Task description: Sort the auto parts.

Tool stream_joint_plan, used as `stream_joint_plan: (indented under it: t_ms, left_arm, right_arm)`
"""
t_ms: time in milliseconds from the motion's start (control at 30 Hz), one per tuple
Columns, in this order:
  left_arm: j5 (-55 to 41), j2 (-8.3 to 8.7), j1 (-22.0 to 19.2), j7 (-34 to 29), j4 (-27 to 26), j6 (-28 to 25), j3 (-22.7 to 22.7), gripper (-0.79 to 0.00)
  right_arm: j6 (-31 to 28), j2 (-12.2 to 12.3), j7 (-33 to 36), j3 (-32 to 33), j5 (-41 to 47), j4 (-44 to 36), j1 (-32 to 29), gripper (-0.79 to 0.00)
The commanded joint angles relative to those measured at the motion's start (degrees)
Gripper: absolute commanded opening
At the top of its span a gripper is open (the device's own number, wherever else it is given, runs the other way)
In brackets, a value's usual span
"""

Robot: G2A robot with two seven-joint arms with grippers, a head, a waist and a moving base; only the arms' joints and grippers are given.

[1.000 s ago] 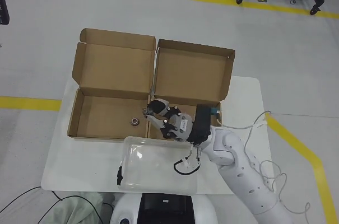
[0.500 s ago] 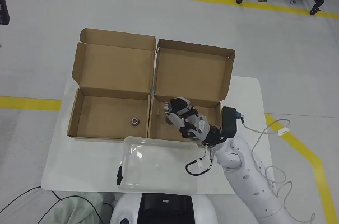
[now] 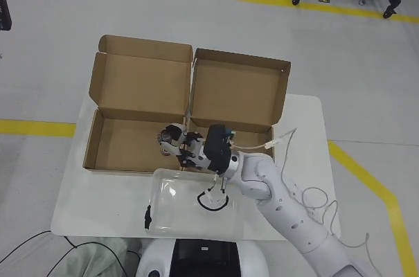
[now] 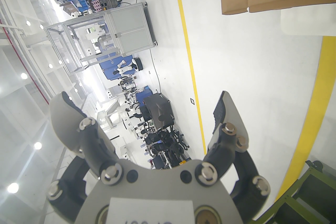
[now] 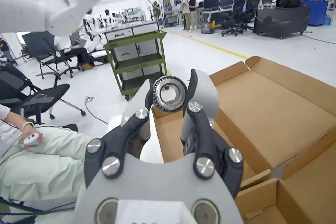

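The right gripper [image 5: 170,83] is pinching a metal bearing [image 5: 170,97] high above the left box [image 3: 119,145], near its right wall. The left gripper [image 4: 143,99] is hanging wide open, holding nothing. This part looks nearly sorted, and only turning it down, lowering it into the box and the release are remaining.

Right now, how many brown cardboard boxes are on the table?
2. The left box lies open under the right gripper, which holds a bearing; the right box lies open beside it, partly behind the arm. None seem hidden.
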Motion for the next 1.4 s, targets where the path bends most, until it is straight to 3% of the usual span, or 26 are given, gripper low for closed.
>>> stream_joint_plan:
  t_ms: [0,300,433,633,1000,1133,1233,1367]
  left_arm:
    - [0.0,0.0,0.0,0.0,0.0,0.0,0.0,0.0]
    - [0.0,0.0,0.0,0.0,0.0,0.0,0.0,0.0]
    - [0.0,0.0,0.0,0.0,0.0,0.0,0.0,0.0]
    - [0.0,0.0,0.0,0.0,0.0,0.0,0.0,0.0]
    - [0.0,0.0,0.0,0.0,0.0,0.0,0.0,0.0]
    - [0.0,0.0,0.0,0.0,0.0,0.0,0.0,0.0]
    - [0.0,0.0,0.0,0.0,0.0,0.0,0.0,0.0]
    - [0.0,0.0,0.0,0.0,0.0,0.0,0.0,0.0]
  right_arm:
    - [4.1,-0.7,2.3,-1.8,-1.5,1.0,1.4,-0.785]
    - [18.4,-3.9,10.7,-7.8,-8.5,7.9,7.3,-0.785]
    - [21.9,-5.2,13.4,-9.8,-10.4,10.4,8.9,-0.785]
    - [25.6,-7.4,18.4,-13.0,-12.8,15.1,11.7,-0.785]
    - [26.4,-12.2,24.2,-18.0,-12.8,24.7,16.0,-0.767]
    - [27.0,-13.8,24.0,-18.8,-12.4,28.1,17.0,-0.717]
    - [27.2,-14.7,23.6,-18.9,-12.1,30.2,17.5,-0.514]
    - [27.3,-15.7,22.8,-18.8,-12.1,32.0,17.9,-0.483]
